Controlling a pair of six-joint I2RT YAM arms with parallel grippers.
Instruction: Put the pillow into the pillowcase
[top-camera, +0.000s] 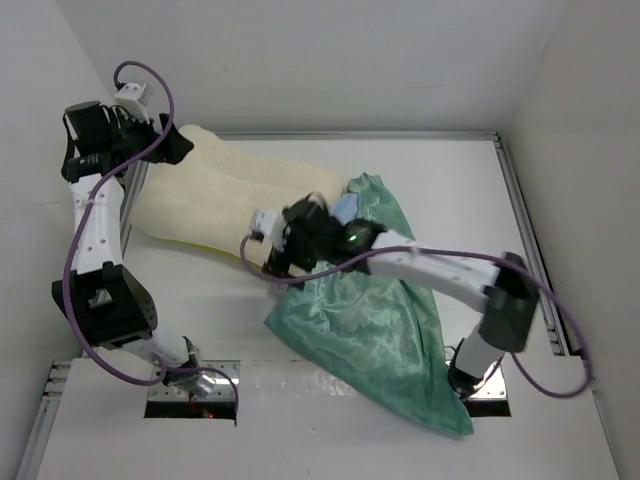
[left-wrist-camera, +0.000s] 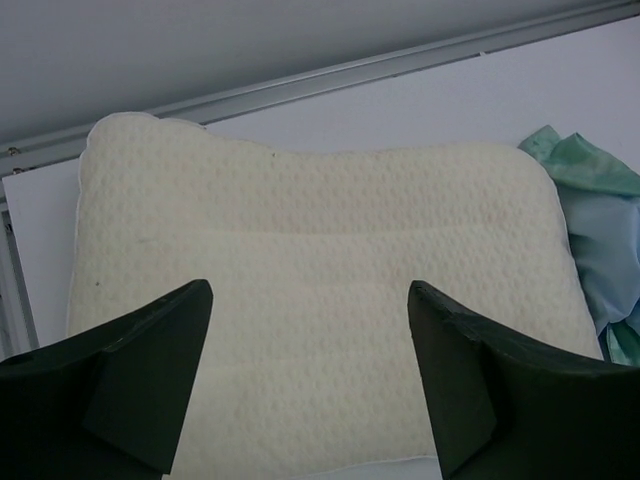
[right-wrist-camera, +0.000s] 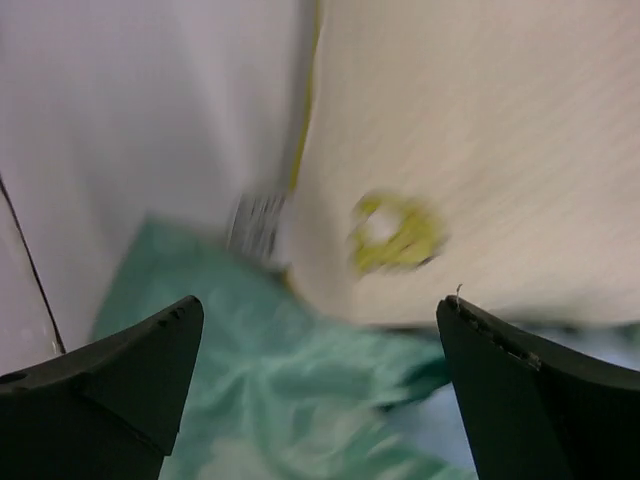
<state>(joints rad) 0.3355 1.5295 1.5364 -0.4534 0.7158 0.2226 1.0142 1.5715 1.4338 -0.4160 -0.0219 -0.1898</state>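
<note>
Across the far left of the table (top-camera: 450, 170), seen from above, the pillow (top-camera: 240, 190) lies with its long side running left to right, nearly all of it bare. The pillowcase (top-camera: 370, 320) sprawls teal side up from the pillow's right end toward the near edge, with a light blue patch where the two meet. The left gripper (top-camera: 168, 148) hangs over the pillow's far-left corner. The right gripper (top-camera: 272, 250) sits at the pillow's near right corner, where the cloth begins. At the left wrist, both fingers (left-wrist-camera: 130, 390) stand well apart with nothing between them. Beyond them lies the cream pillow, with a bunch of teal and blue cloth at its right end and a metal rail (left-wrist-camera: 350, 75) behind. At the right wrist (the picture is blurred), the fingers (right-wrist-camera: 110, 380) are spread wide and empty. Past them the pillow's corner, bearing a yellow logo (right-wrist-camera: 395, 232) and a white tag (right-wrist-camera: 255, 225), rests over crumpled teal cloth.
</note>
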